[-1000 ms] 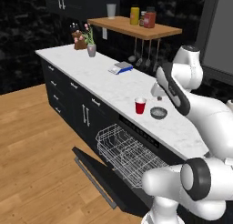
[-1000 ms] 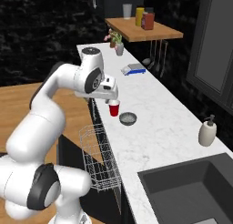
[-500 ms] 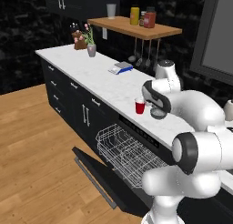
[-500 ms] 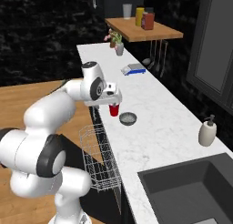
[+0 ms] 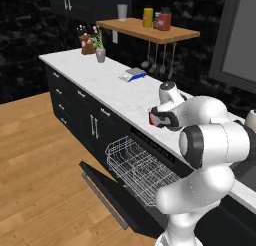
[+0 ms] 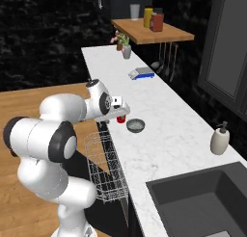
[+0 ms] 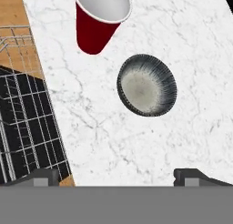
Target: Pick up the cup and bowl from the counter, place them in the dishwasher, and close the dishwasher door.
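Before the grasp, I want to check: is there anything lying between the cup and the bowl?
No. In the hand view, bare counter separates the cup and the bowl.

Cup (image 7: 95, 26) red plastic, glossy; bowl (image 7: 146, 85) streaked glazed ceramic; counter (image 7: 182, 45) smooth veined marble.

No text, label, brand, number or sign is showing legibly anywhere in these views. The jars on the wooden shelf (image 5: 150, 31) are carrying no readable wording, the flat blue-and-white item on the counter (image 6: 159, 115) is too small to read, and the cup (image 7: 100, 19) is showing plain surfaces.
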### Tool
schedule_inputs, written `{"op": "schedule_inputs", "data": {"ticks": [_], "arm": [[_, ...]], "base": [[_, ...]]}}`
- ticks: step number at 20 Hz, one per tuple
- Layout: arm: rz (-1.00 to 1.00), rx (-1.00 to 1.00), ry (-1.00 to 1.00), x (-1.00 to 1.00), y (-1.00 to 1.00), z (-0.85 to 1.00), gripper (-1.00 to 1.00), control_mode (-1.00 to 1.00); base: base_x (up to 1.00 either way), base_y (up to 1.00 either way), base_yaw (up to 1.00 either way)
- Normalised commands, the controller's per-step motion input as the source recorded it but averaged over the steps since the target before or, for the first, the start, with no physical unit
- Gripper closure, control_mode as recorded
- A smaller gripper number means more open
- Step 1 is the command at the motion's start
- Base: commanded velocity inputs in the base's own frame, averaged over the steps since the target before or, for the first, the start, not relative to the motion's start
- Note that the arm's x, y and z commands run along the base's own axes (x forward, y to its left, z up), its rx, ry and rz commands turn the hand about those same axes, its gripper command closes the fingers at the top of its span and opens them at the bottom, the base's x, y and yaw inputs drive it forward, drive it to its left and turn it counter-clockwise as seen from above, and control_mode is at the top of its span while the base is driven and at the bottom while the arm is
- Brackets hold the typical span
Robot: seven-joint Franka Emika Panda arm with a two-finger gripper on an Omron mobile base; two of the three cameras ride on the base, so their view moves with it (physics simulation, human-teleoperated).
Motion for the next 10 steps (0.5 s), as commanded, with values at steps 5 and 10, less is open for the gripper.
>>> {"op": "schedule_inputs", "data": {"ticks": [5, 10], "arm": [[0.06, 0.00, 0.05, 0.39, -0.32, -0.36, -1.00, -1.00], [0.09, 0.00, 0.10, 0.39, -0.33, -0.36, -1.00, -1.00]], "base": [[0.00, 0.00, 0.00], [0.00, 0.00, 0.00]]}}
